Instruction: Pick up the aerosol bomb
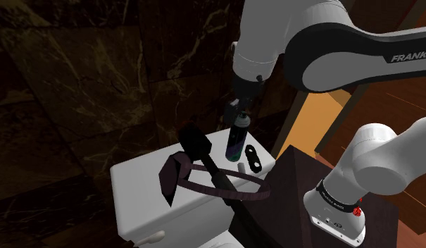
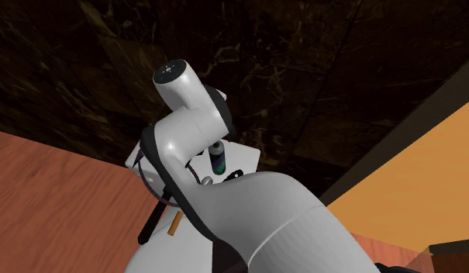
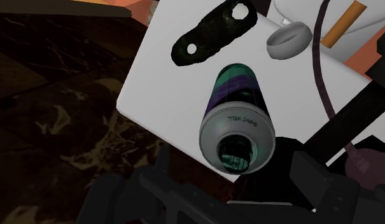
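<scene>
The aerosol can (image 1: 237, 139) stands upright at the far corner of a white tank lid (image 1: 144, 176). It is dark with green and purple bands and a grey top (image 3: 237, 137). My black gripper (image 1: 239, 108) hangs straight above the can's top, close to it. In the wrist view the fingers (image 3: 312, 184) stand apart on either side of the can's top and do not touch it; the gripper (image 3: 238, 194) is open. The second exterior view shows the can (image 2: 218, 159) past the arm's white elbow.
A flat black piece with holes (image 1: 253, 158) lies beside the can, towards the stand. A small grey cap (image 3: 288, 39) and an orange stick (image 3: 345, 23) lie further on. A dark purple strap (image 1: 204, 180) and a long black handle (image 1: 218, 184) cross the lid. Dark marbled wall stands behind.
</scene>
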You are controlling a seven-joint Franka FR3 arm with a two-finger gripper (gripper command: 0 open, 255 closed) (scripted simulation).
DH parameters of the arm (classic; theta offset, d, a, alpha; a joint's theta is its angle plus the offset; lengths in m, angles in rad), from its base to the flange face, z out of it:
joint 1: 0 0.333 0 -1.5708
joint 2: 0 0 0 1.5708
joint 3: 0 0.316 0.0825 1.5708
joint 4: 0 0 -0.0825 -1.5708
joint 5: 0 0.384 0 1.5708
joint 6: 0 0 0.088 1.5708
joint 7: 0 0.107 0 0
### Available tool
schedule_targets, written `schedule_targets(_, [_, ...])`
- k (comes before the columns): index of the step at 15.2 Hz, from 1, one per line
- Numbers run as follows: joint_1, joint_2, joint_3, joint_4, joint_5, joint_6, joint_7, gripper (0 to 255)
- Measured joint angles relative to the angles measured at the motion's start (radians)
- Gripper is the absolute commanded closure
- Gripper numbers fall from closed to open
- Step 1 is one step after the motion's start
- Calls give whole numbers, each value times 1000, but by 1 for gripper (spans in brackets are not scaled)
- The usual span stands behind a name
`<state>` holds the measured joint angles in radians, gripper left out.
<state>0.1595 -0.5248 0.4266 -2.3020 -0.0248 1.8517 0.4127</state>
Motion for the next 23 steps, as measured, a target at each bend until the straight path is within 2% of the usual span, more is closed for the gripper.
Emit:
schedule_targets(2, [0, 6, 5, -22, 0, 26, 7, 0])
schedule_targets(3, [1, 6, 6, -25, 0, 30, 8, 255])
schedule_targets(13, [1, 6, 7, -27, 0, 35, 9, 255])
schedule_targets(23, [-4, -1, -9, 84, -3, -83, -13, 255])
